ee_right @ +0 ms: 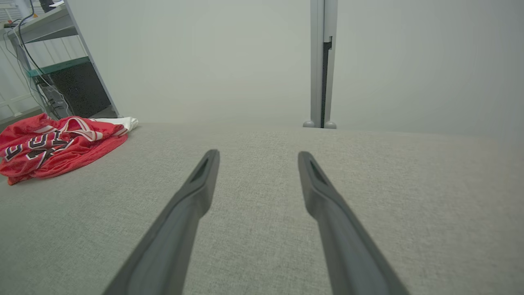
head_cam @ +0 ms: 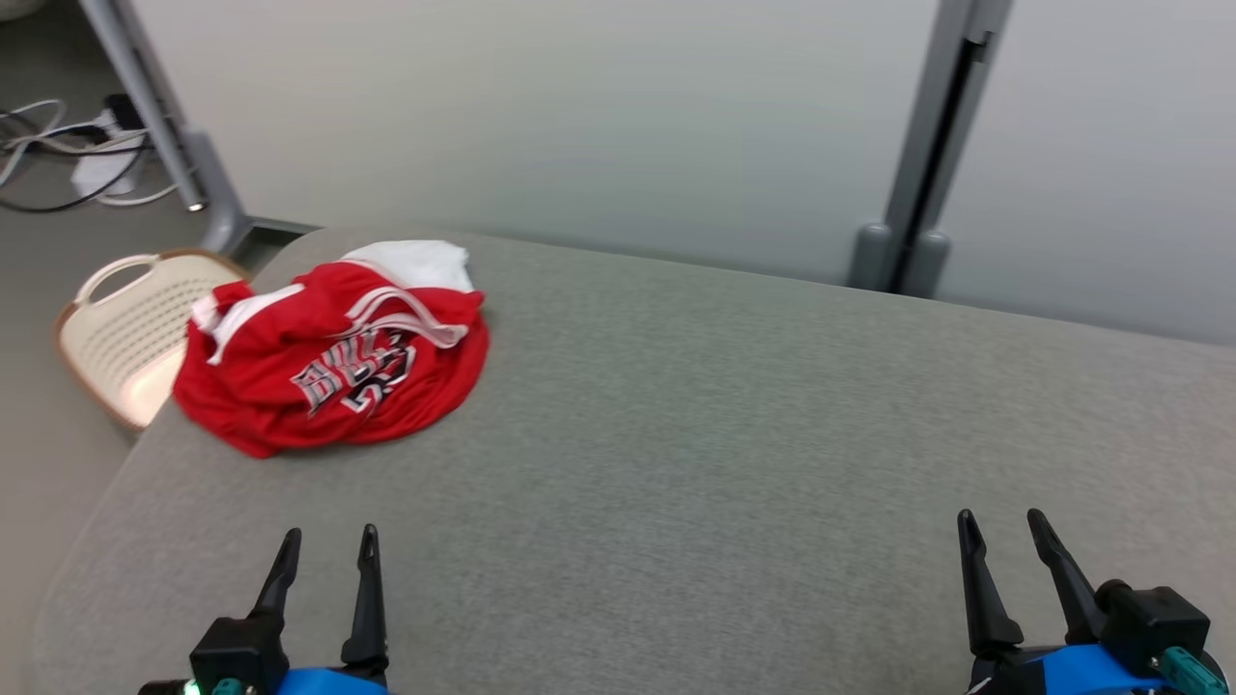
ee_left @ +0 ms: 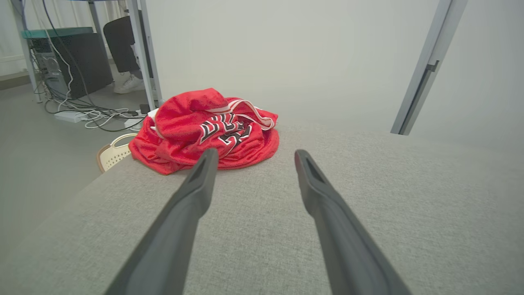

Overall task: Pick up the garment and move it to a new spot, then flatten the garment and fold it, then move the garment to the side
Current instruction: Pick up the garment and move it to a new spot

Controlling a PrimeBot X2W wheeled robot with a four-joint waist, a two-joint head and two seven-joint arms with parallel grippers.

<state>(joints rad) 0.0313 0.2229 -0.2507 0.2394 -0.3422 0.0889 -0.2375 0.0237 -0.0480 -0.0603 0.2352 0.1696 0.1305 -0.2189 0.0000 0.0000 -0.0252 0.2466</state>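
Far left of the worktop point(head_cam: 724, 434): the garment point(head_cam: 328, 372), a red jersey with white trim and black-and-white lettering, lies crumpled in a heap close to the left edge
Garment's far edge: a patch of white cloth point(head_cam: 415, 263) shows there; whether it belongs to the jersey cannot be told
Left gripper point(head_cam: 330, 533): at the near left of the worktop, fingers spread apart with bare grey fabric showing between them, pointing toward the garment and well apart from it
Right gripper point(head_cam: 999, 516): at the near right, fingers likewise spread over bare fabric, farther from the garment than the left one
Basket point(head_cam: 126, 328): cream, perforated, with a handle, on the floor just beyond the worktop's left edge, beside the garment
Floor at far left: a tangle of cables point(head_cam: 58, 154) by a grey frame leg point(head_cam: 183, 145)
Behind the worktop: a pale wall point(head_cam: 579, 116) with a grey upright post point(head_cam: 927, 145)
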